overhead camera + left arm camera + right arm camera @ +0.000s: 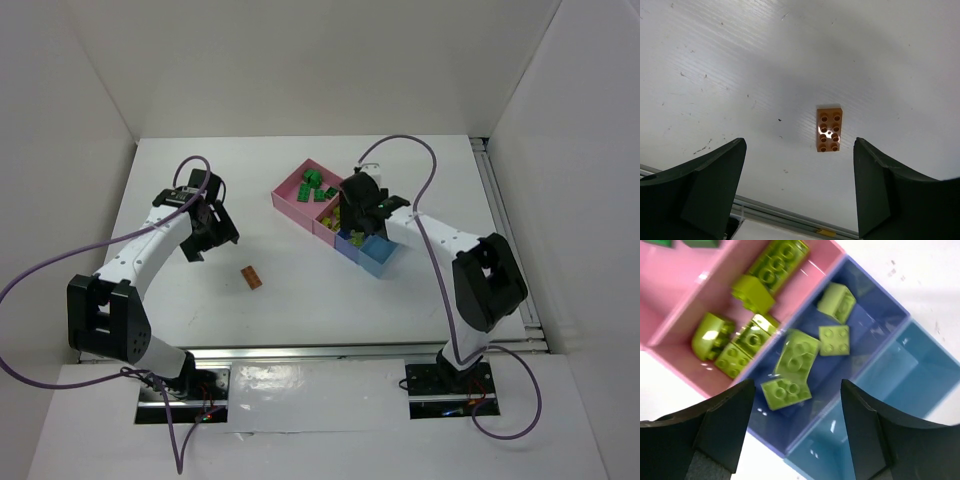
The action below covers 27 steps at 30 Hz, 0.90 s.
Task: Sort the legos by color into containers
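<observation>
Left gripper (799, 150) spread above orange-brown studded plastic brick (829, 129); right gripper (796, 388) spread, empty, over periwinkle plastic bin (866, 315).

No writing, label or number is readable on anything here.

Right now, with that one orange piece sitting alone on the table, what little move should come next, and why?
Probably lower the left arm straight down onto the orange-brown brick. Its jaws stand open above the table, the brick lies flat between them in the left wrist view, untouched, and the light blue bin looks empty, a likely home for it.
</observation>
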Available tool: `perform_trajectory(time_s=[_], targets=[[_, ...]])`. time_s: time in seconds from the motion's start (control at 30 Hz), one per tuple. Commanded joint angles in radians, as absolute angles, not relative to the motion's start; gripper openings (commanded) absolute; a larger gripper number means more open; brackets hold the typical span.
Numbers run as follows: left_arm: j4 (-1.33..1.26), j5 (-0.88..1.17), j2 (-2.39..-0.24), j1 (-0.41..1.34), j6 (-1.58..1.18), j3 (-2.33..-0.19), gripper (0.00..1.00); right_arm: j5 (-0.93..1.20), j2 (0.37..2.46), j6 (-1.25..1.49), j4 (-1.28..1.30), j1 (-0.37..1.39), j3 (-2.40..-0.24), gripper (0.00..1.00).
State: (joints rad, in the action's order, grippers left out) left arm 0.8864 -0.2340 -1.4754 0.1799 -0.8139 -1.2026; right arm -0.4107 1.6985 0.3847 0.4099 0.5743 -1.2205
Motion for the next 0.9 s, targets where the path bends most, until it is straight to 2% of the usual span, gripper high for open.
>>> perform_trajectory(time_s=[0.0, 0.03, 0.07, 0.17, 0.3, 0.33, 0.4, 0.53, 0.73, 0.87], targets=[[0.893, -0.227, -1.448, 0.175, -0.802, -1.220, 0.89, -0.383, 1.646, 0.341, 0.314, 0.601, -1.275, 0.77], [0.893, -0.227, -1.457, 0.175, -0.802, -1.220, 0.89, -0.383, 1.635, 0.341, 0.314, 0.617, -1.275, 0.75], [0.893, -0.227, -1.457, 0.175, -0.802, -1.220, 0.89, -0.383, 1.625, 0.341, 0.314, 0.632, -1.264, 0.66], [0.902, -0.239, -1.457, 0.175, -0.802, -1.238, 0.89, -0.319, 1.589, 0.305, 0.304, 0.727, -1.236, 0.64], [0.943, -0.252, -1.457, 0.120, -0.793, -1.247, 0.89, -0.178, 1.629, 0.253, 0.282, 0.879, -1.236, 0.75], [0.943, -0.252, -1.447, 0.085, -0.793, -1.247, 0.89, -0.145, 1.649, 0.241, 0.282, 0.941, -1.236, 0.81], [0.954, -0.224, -1.437, 0.040, -0.802, -1.247, 0.89, -0.135, 1.722, 0.218, 0.282, 0.995, -1.282, 0.86], [0.965, -0.173, -1.404, -0.081, -0.815, -1.209, 0.89, -0.166, 1.847, 0.218, 0.282, 1.071, -1.379, 0.86], [0.943, -0.100, -1.370, -0.158, -0.758, -1.172, 0.96, -0.169, 2.020, 0.218, 0.268, 1.094, -1.517, 0.86], [0.931, -0.091, -1.339, -0.190, -0.721, -1.141, 0.96, -0.212, 2.124, 0.239, 0.281, 1.103, -1.597, 0.86]])
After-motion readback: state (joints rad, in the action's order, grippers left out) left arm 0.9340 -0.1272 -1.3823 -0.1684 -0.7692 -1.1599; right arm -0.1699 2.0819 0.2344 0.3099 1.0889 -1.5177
